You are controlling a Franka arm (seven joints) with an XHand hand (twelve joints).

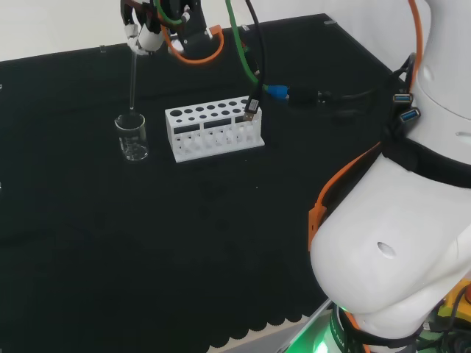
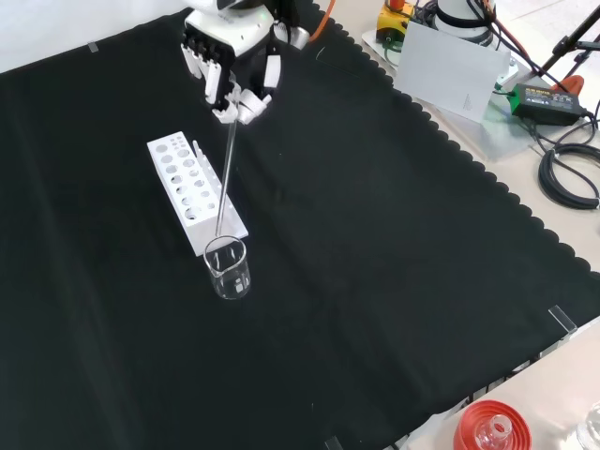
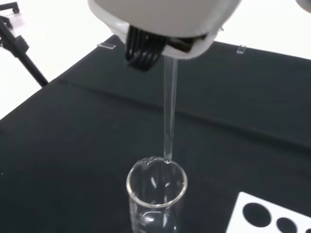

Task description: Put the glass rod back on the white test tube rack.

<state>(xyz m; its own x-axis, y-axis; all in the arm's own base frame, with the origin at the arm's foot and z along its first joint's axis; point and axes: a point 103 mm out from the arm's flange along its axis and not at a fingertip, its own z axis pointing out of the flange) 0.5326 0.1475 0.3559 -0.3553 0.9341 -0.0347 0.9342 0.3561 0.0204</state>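
In the front view, a beaker (image 2: 228, 268) stands nearest, mid-cloth, just off the near end of the white rack (image 2: 195, 191). Above it hangs the rod (image 2: 226, 183), its tip at the beaker's rim. Farther off, toward the cloth's far edge, the hand (image 2: 228, 58) pinches the rod's top.

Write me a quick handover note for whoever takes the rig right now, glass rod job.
Hand: shut on the glass rod, holding its top end, rod hanging about upright.
Rod: lower tip at the rim of the clear beaker; the wrist view shows the tip just at the mouth, not deep inside.
White test tube rack: on the black cloth right beside the beaker, holes free as far as visible.
Done: rod gripped and raised to the beaker's mouth.
Left: carry the rod over to the rack, set it down, release.
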